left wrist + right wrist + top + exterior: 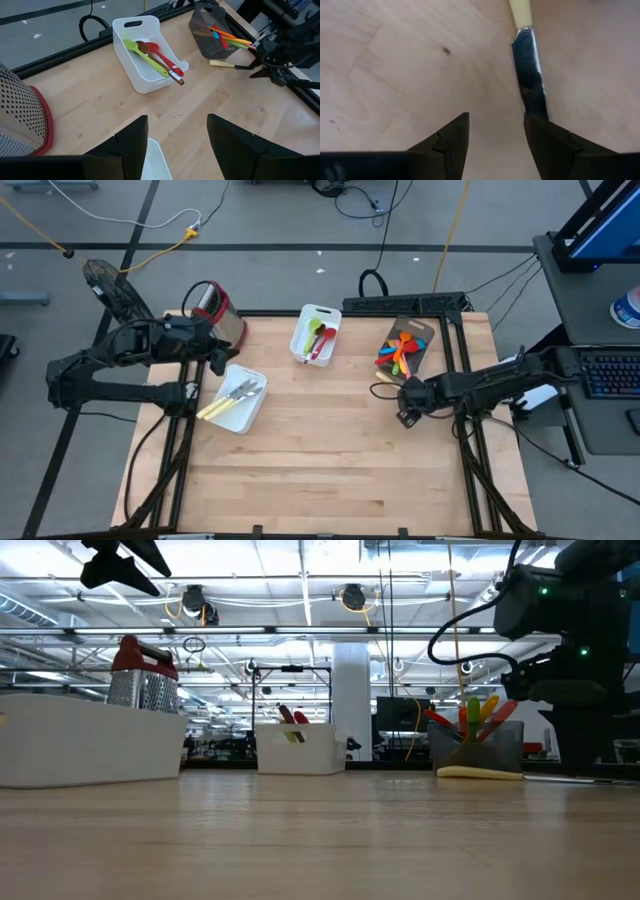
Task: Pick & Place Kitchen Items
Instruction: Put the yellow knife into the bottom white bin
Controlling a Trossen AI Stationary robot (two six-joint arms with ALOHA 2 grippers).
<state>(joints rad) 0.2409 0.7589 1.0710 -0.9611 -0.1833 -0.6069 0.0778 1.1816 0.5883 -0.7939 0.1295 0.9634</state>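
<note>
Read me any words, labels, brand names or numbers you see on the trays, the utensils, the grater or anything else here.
No text can be read in any view.
White rectangular trays: plain, no label visible.
Metal box grater with red top: no marking visible.
Cream-handled metal knife on the wooden table: no stamp visible.
Blue-and-white container on the side desk: markings too small to read.

Cream-handled knife [527,65] lies flat on the wood; bright spoons [398,352] fill the dark bin, cutlery [232,398] the tray.
</note>
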